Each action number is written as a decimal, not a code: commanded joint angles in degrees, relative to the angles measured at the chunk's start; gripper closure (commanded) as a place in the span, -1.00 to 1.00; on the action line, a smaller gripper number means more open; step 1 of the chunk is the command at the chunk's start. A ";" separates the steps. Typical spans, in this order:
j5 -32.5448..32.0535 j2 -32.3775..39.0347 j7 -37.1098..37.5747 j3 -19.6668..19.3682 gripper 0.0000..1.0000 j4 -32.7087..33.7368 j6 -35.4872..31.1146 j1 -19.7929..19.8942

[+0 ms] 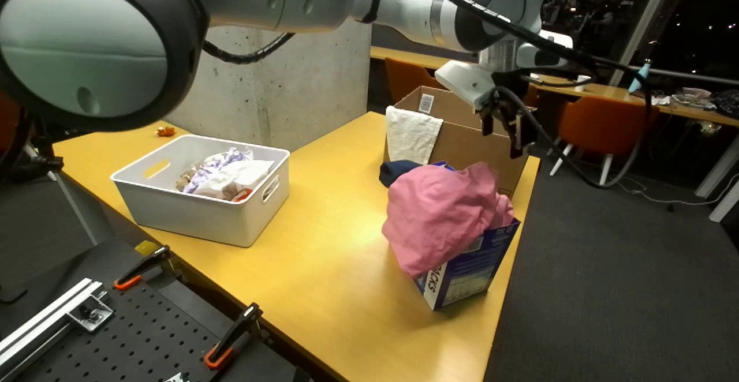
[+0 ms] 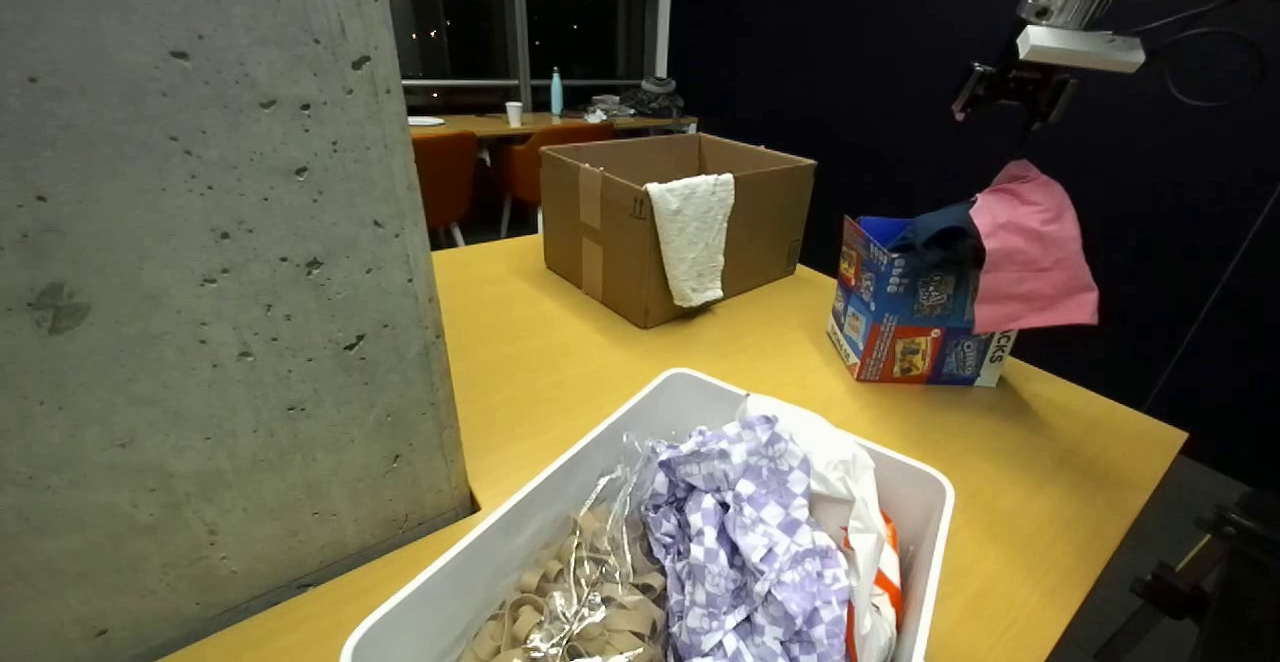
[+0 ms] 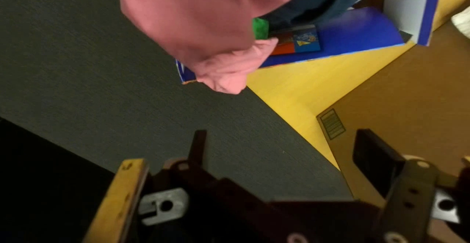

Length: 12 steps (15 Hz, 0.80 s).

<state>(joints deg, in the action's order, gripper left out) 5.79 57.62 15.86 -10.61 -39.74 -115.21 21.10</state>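
Pink cloth (image 1: pixel 441 214), navy cloth (image 2: pixel 940 230) and white cloth (image 2: pixel 692 242): one each. Printed snack carton (image 2: pixel 905 350) and brown cardboard box (image 2: pixel 770 222): one each, two boxes total. Plastic bin (image 1: pixel 190 214): one. Its overlapping contents (image 2: pixel 740 542): exact quantity cannot be determined. Clamps (image 1: pixel 234 334): two. Concrete pillar (image 2: pixel 220 292): one. Blue bottle (image 2: pixel 556 94): one. Paper cup (image 2: pixel 514 114): one. Orange chairs (image 1: pixel 597 125): at least two.

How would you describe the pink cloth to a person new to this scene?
On the yellow table, find the blue printed box. Draped over its rim is the pink cloth, whose colour sets it apart from the navy fabric beside it.
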 commanded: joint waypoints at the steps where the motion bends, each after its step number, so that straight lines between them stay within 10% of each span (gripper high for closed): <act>1: -1.18 -7.93 2.81 -1.00 -1.00 -10.82 -1.94 -4.26; 12: -0.65 -22.57 11.52 -0.74 -1.00 -41.27 -11.16 -15.51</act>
<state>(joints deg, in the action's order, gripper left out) 5.81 41.25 25.34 -11.02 -69.76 -121.92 8.50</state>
